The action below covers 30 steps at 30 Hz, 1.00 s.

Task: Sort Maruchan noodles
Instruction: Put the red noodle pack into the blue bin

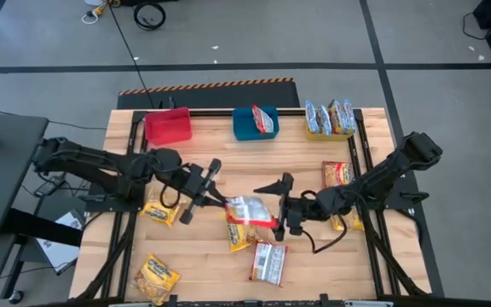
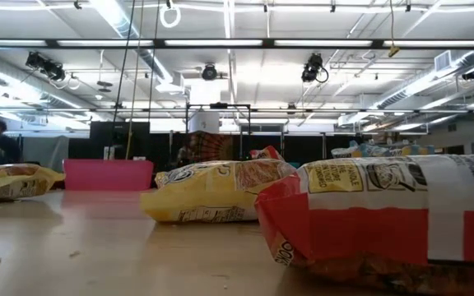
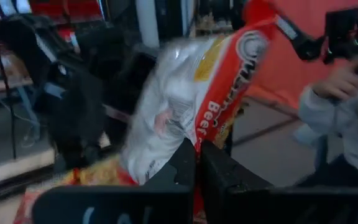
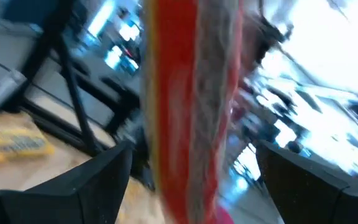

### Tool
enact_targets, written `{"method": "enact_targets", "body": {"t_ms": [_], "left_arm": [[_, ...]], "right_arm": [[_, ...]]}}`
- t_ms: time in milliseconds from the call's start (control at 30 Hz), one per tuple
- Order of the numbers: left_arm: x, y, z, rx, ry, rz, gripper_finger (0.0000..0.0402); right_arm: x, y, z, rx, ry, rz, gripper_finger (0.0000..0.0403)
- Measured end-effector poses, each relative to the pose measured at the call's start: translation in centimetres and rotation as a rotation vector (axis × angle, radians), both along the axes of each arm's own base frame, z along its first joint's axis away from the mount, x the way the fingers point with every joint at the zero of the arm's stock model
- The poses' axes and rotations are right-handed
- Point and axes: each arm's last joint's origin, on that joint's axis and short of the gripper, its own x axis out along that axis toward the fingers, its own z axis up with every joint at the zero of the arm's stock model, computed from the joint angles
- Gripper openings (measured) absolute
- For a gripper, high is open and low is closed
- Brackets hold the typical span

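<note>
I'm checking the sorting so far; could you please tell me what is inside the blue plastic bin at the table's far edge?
The blue plastic bin holds one red-and-silver crinkly noodle packet, leaning against its right side. The packet covers part of the bin's floor, so anything beneath it cannot be seen.

The tabletop (image 1: 314, 264) is pale wood with dark rails. Along its far edge stand a red bin (image 1: 168, 126), a blue bin (image 1: 247, 128) holding a red-and-silver packet (image 1: 265, 120), and a yellow bin (image 1: 314, 130) filled with blue-silver packets (image 1: 331, 116). The packet held mid-table (image 1: 251, 210) is silver-white with a red band and white lettering. Beneath it lies a yellow packet (image 1: 238, 235); nearer the front sits a red-and-white one (image 1: 268, 262). Other yellow-orange packets (image 1: 157, 277) lie scattered. Both arms are black
</note>
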Motion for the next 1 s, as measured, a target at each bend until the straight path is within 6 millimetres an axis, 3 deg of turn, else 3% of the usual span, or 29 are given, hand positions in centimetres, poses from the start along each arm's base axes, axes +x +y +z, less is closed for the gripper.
{"method": "enact_targets", "body": {"t_ms": [300, 433, 633, 833, 1000], "left_arm": [[0.8, 0.1, -0.6, -0.001, 0.01, 0.013, 0.0011], [0.8, 0.1, -0.6, -0.001, 0.007, 0.012, 0.0011], [0.7, 0.1, -0.7, 0.002, 0.017, 0.032, 0.002], [-0.1, 0.4, -0.4, 0.043, 0.035, 0.085, 0.0079], [-2.7, 1.2, 0.2, 0.088, 0.127, 0.224, 0.0155]], "right_arm": [[1.0, 0.5, 1.4, 0.074, -0.064, 0.074, 0.033], [1.1, 0.3, 1.5, 0.122, -0.08, 0.076, 0.0276], [1.2, -0.1, 1.5, 0.183, -0.081, 0.063, 0.0153], [1.3, -0.5, 1.4, 0.243, -0.071, -0.029, 0.0139], [1.1, -1.2, 1.6, 0.289, -0.013, -0.324, 0.0139]]}}
